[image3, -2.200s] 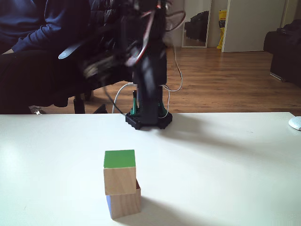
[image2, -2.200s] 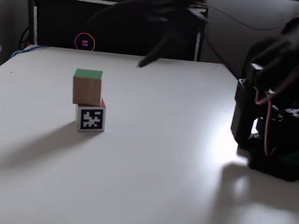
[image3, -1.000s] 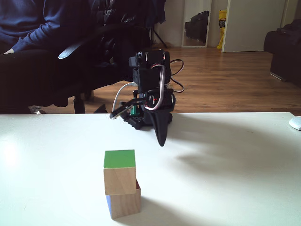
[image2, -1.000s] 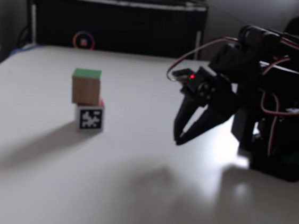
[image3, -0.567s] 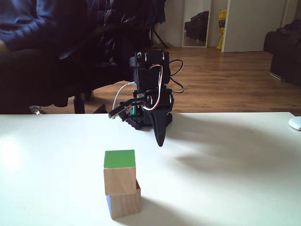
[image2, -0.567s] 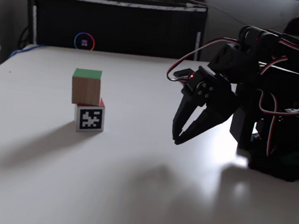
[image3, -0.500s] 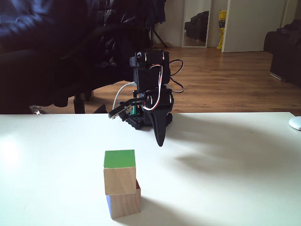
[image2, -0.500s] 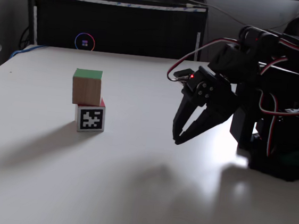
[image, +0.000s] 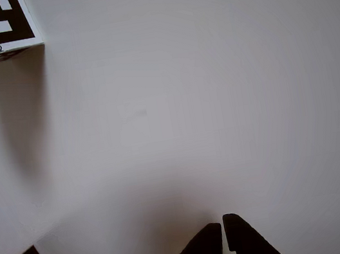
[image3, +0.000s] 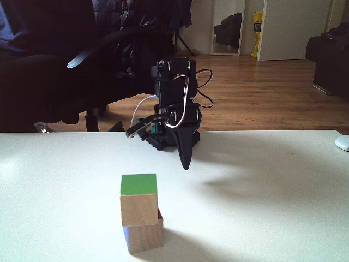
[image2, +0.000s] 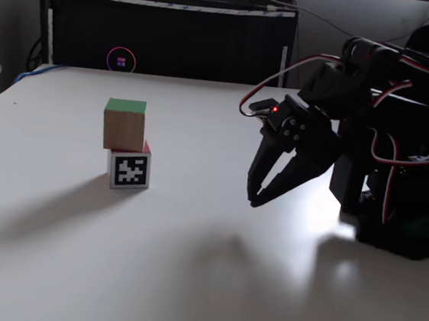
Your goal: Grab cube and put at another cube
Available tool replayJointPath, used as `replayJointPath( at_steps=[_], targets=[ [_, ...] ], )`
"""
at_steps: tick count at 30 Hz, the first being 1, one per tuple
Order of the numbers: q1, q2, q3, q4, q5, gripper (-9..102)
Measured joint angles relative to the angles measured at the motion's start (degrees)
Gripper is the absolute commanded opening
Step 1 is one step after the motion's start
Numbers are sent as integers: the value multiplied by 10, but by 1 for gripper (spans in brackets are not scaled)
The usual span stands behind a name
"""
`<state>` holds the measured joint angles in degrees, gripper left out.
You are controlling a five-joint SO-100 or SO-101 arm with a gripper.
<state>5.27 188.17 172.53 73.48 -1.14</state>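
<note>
1. Cube (image3: 138, 198), the wooden one with the green top, is sitting on another cube (image3: 145, 234) nearest the camera in a fixed view; we are seeing it stacked a little off-centre, overhanging one side but resting steadily.
2. In a fixed view from the side, we are seeing the same stack: the cube (image2: 124, 124) on top, and another cube (image2: 130, 169) beneath it showing its black-and-white marker face and a sliver of red.
3. Compared with two seconds ago, the arm is no longer sweeping overhead in a blur; it has folded back near its base, and for the last second it has barely moved. We are judging the placing as done and the arm as retiring.
4. Farther back, the gripper (image2: 253, 200) is hanging tip-down just above the table (image2: 188, 265), well apart from the stack. Its fingers are nearly touching at the tips and holding nothing.
5. In the other view, we are looking past the gripper (image: 223, 227) at bare table, with the marker face at the upper left corner.
6. Open white table is lying all around the stack, with the table's edges far off, so nothing is crowding it.
</note>
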Motion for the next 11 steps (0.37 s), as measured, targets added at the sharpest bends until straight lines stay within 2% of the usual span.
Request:
replayJointPath(
  at_steps=[11],
  targets=[
    [34,0,0,1,0,0]
  ],
)
